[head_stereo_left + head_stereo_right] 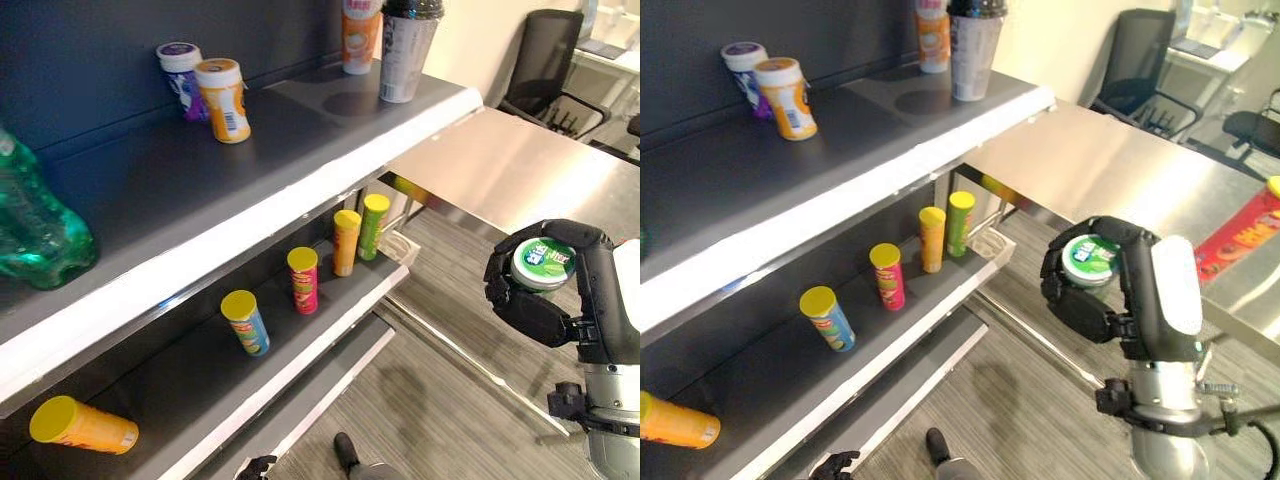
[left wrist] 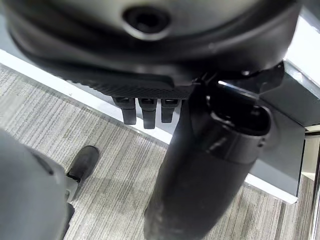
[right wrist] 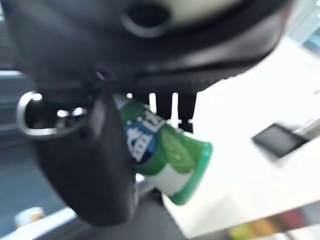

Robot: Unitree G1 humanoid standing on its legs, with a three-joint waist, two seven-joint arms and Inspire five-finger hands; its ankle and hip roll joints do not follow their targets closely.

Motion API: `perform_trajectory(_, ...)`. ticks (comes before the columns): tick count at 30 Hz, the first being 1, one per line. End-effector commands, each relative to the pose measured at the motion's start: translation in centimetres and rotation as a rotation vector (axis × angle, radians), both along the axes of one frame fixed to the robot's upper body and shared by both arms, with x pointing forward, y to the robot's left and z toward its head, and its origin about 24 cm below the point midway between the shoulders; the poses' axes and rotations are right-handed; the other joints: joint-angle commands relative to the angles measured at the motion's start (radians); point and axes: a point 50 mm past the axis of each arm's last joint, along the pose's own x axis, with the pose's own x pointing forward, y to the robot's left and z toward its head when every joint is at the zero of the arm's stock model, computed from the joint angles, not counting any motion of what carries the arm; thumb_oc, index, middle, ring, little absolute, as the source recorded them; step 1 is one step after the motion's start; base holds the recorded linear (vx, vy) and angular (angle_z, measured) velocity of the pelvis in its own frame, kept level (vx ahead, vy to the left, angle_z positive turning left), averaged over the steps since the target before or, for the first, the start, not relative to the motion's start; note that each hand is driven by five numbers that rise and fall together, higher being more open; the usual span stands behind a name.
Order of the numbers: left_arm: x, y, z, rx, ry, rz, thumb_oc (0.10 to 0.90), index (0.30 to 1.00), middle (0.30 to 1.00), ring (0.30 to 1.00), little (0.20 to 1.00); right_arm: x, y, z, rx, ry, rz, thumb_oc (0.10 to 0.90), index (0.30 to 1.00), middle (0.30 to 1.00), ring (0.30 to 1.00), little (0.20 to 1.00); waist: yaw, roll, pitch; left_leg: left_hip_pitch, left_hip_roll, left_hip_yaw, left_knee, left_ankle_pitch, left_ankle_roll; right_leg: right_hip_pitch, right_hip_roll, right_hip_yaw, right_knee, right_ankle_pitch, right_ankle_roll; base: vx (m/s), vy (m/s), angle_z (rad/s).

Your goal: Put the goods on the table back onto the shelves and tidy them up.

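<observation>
Left to right. A green bottle (image 1: 35,235) stands at the far left of the upper shelf (image 1: 250,190); further along stand a purple-capped tub (image 1: 180,78) and an orange tub (image 1: 224,98), then an orange cup (image 1: 360,35) and a clear dark-lidded cup (image 1: 408,50) near the shelf's right end. On the lower shelf (image 1: 200,395) a yellow can (image 1: 82,425) stands upright; four more chip cans (image 1: 305,280) stand in a loose row toward the right end.

The left hand (image 2: 145,107) hangs low over the carpet (image 2: 115,170), its fingers relaxed and empty.

The right hand (image 1: 545,285) is held in the open gap between the shelves and the steel table (image 1: 500,170), fingers and thumb curled round a green-lidded container (image 1: 541,262), its lid facing up past the fingertips. A red can (image 1: 1245,235) stands on the table beyond the hand.

The step in hand appears to be carrying: the container is off the table and not yet shelved. The next move likely calls for swinging it leftward, away from the palm, and setting it down upright.

Room: the upper shelf offers a broad bare stretch between the tubs and the cups. Its pale front lip (image 1: 300,205) must be cleared first, and the table's corner sits just beyond the fingertips.
</observation>
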Motion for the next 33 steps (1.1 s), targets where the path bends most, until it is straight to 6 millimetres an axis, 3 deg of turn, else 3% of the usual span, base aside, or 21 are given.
perform_trajectory(1, 1.8, 1.6, 0.6, 0.041, -0.060, -0.050, 0.800, 0.900, 0.900, 0.900, 0.900, -0.4, 1.6, 4.6, -0.029, -0.316, 0.083, 0.400, 0.300, 0.300, 0.300, 0.300, 0.030, -0.019, 0.015, 0.025, 0.026, -0.015, 0.019, -0.037, 0.003, 0.015, -0.074, 0.028, 0.045, -0.065, 0.120, 0.01, -0.009, 0.08)
perform_trajectory(6, 1.1, 1.6, 0.4, 0.040, -0.041, -0.073, 0.800, 0.900, 0.900, 0.900, 0.900, 0.3, 1.9, 5.3, -0.053, -0.379, 0.057, 0.400, 0.300, 0.300, 0.300, 0.300, 0.056, -0.012, 0.011, 0.033, 0.026, -0.038, 0.018, -0.040, 0.005, 0.034, -0.076, 0.012, 0.045, -0.071, 0.116, 0.01, -0.019, 0.14)
perform_trajectory(16, 1.8, 1.7, 0.6, 0.062, -0.051, -0.113, 0.800, 0.900, 0.900, 0.900, 0.900, 2.8, 2.3, 7.6, -0.037, -0.550, -0.019, 0.400, 0.300, 0.300, 0.300, 0.300, 0.106, -0.010, -0.003, 0.039, 0.031, -0.066, 0.014, -0.036, 0.002, 0.054, -0.077, -0.016, 0.045, -0.080, 0.102, 0.01, -0.031, 0.12)
perform_trajectory(23, 1.7, 2.0, 0.6, 0.077, -0.040, -0.128, 0.800, 0.900, 0.900, 0.900, 0.900, 6.0, 3.1, 9.7, -0.040, -0.604, -0.045, 0.400, 0.300, 0.300, 0.300, 0.300, 0.140, -0.010, -0.006, 0.044, 0.037, -0.079, 0.013, -0.037, 0.000, 0.071, -0.077, -0.032, 0.039, -0.086, 0.092, 0.01, -0.023, 0.08)
perform_trajectory(24, 1.8, 2.0, 0.6, 0.076, -0.037, -0.137, 0.800, 0.900, 0.900, 0.900, 0.900, 8.2, 3.7, 10.7, -0.063, -0.580, -0.047, 0.400, 0.300, 0.300, 0.300, 0.300, 0.156, -0.012, -0.006, 0.047, 0.039, -0.083, 0.013, -0.036, -0.001, 0.079, -0.078, -0.036, 0.037, -0.086, 0.088, 0.02, -0.025, 0.07)
perform_trajectory(27, 1.9, 2.0, 0.6, 0.070, -0.034, -0.145, 0.800, 0.900, 0.900, 0.900, 0.900, 10.9, 4.3, 12.4, -0.109, -0.550, -0.065, 0.400, 0.300, 0.300, 0.300, 0.300, 0.171, -0.015, -0.006, 0.049, 0.041, -0.086, 0.012, -0.034, -0.003, 0.085, -0.078, -0.044, 0.035, -0.086, 0.083, 0.00, -0.006, 0.02)
perform_trajectory(33, 1.6, 2.1, 0.5, 0.060, -0.015, -0.140, 0.800, 0.900, 0.900, 0.900, 0.900, 14.1, 5.8, 15.8, -0.153, -0.534, -0.070, 0.400, 0.300, 0.300, 0.300, 0.300, 0.196, -0.026, -0.004, 0.047, 0.047, -0.092, 0.011, -0.029, -0.009, 0.094, -0.078, -0.057, 0.030, -0.086, 0.077, 0.01, -0.014, 0.08)
